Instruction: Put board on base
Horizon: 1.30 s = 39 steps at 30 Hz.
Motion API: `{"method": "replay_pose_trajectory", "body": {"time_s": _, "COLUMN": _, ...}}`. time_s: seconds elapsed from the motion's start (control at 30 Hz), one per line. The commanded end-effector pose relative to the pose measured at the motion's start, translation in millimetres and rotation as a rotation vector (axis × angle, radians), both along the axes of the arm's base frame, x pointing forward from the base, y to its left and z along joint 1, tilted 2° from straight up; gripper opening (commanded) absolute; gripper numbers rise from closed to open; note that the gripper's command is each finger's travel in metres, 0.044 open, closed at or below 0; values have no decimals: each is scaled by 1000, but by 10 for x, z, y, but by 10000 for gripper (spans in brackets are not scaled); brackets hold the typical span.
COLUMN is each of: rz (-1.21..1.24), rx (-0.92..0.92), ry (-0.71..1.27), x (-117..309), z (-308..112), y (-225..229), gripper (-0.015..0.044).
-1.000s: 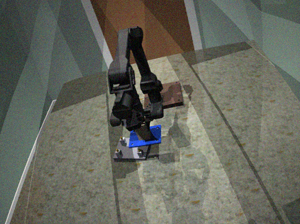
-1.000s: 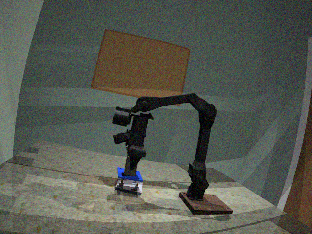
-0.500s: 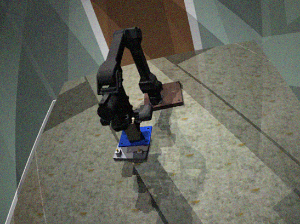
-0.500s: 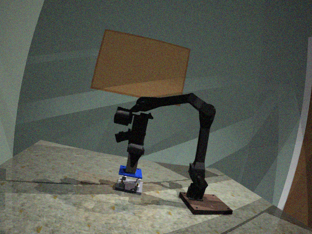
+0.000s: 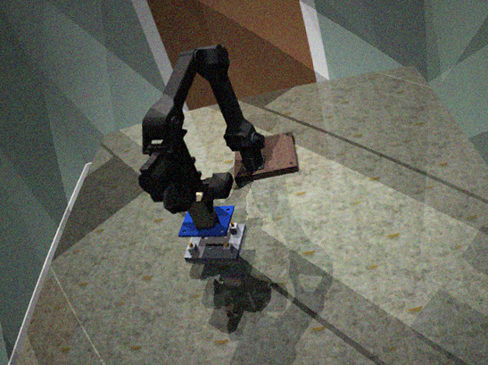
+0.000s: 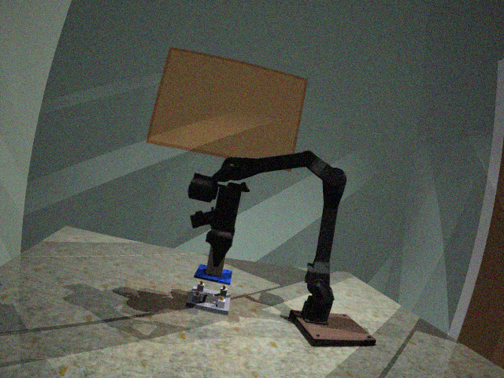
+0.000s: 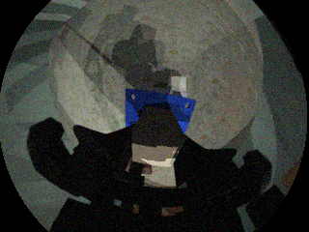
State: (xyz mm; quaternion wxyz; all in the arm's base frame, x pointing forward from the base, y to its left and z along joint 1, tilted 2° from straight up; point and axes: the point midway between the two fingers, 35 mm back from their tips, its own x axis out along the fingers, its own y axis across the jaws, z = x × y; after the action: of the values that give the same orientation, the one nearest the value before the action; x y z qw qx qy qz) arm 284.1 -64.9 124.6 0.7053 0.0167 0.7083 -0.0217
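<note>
We can read 0 words, labels, brands, numbers or signs in any of the 3 views, from the near edge of the tabletop (image 5: 357,230) (image 6: 264,350) (image 7: 217,72) to its far corners; we find no legible marking on anything we see.
</note>
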Motion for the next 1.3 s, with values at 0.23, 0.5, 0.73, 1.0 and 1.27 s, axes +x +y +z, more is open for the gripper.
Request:
{"method": "replay_pose_trajectory", "body": {"time_s": 0.23, "rz": 4, "rx": 0, "ry": 0, "x": 3, "z": 0, "y": 13, "gripper": 0}}
{"method": "replay_pose_trajectory", "body": {"time_s": 0.5, "rz": 3, "rx": 0, "ry": 0, "x": 2, "z": -40, "y": -6, "gripper": 0}}
{"method": "replay_pose_trajectory", "body": {"time_s": 0.73, "rz": 6, "rx": 0, "ry": 0, "x": -1, "z": -120, "y": -35, "gripper": 0}}
{"method": "replay_pose_trajectory", "body": {"time_s": 1.0, "rz": 8, "rx": 0, "ry": 0, "x": 0, "z": -205, "y": -40, "gripper": 0}}
{"method": "replay_pose_trajectory", "body": {"time_s": 1.27, "rz": 8, "rx": 0, "ry": 0, "x": -1, "z": -291, "y": -39, "gripper": 0}}
